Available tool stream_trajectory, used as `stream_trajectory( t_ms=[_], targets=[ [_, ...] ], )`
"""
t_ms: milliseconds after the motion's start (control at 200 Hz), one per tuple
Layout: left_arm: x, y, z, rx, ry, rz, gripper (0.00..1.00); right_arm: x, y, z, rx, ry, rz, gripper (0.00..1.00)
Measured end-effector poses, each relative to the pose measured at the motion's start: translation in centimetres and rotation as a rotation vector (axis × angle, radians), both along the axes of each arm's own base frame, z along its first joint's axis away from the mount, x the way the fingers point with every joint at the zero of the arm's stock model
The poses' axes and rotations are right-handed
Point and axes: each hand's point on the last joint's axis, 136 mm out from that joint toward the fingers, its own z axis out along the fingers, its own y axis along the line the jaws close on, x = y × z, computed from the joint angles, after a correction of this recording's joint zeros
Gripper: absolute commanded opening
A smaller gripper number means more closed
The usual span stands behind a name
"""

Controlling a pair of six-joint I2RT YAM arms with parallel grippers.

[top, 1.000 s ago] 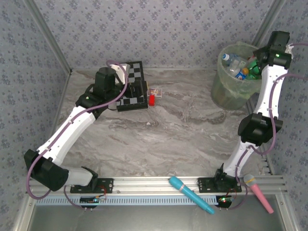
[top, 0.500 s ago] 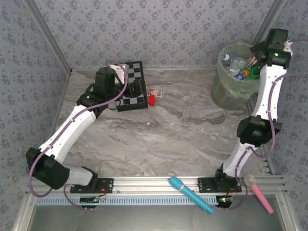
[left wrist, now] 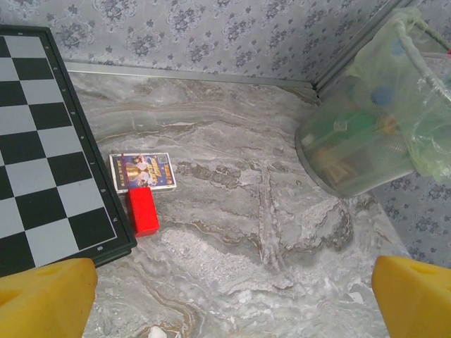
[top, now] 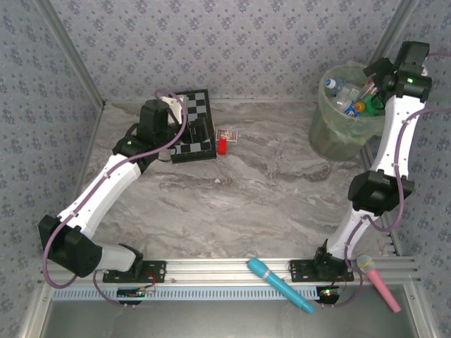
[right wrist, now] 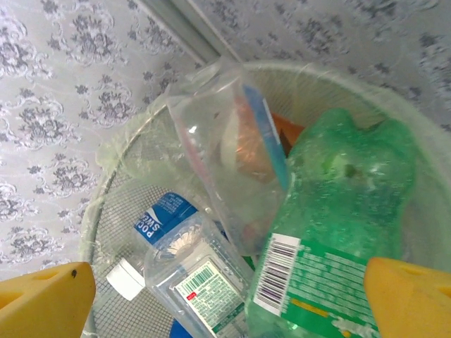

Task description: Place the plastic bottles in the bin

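Right tool (right wrist: 225, 299): jaws spread wide, nothing gripped, hanging over the mouth of the bin (top: 330, 134) at the upper right of the top view. Its wrist view looks down into the bin at the plastic bottles (top: 349, 95). Green bottle (right wrist: 338, 211) at right, barcode label up. Clear blue-label bottle (right wrist: 204, 282) at lower centre, white cap toward lower left. Second clear bottle (right wrist: 225, 141) sits above both, something orange-brown behind it.

Left tool (left wrist: 229, 299): also released and empty, over the chessboard (left wrist: 42, 141) at upper left-centre of the top view. Red block (left wrist: 142, 211) on the counter (top: 282, 190) just beside the board's edge, small printed card (left wrist: 141, 171) right above it in frame. Blue stick (top: 278, 284) and pink stick (top: 378, 282) lie on the rail at the frame bottom.
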Motion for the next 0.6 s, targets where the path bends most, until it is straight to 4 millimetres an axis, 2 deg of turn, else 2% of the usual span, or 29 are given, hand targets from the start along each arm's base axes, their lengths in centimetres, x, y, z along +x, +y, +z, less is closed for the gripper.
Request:
stream_trajectory(
  t_ms=[100, 355, 600],
  targets=[
    [-0.1, 0.0, -0.5, 0.003, 0.011, 0.001, 1.0, 0.9, 0.1, -1.1, 0.008, 0.014, 0.018, 1.0],
    [-0.4, 0.2, -0.4, -0.003, 0.014, 0.005, 1.0, 1.4, 0.7, -1.0, -0.005, 0.006, 0.055, 1.0],
    [-0.6, 0.6, 0.2, -0.007, -0.001, 0.019, 1.0, 0.4, 1.1, -0.5, -0.035, 0.019, 0.076, 1.0]
  ],
)
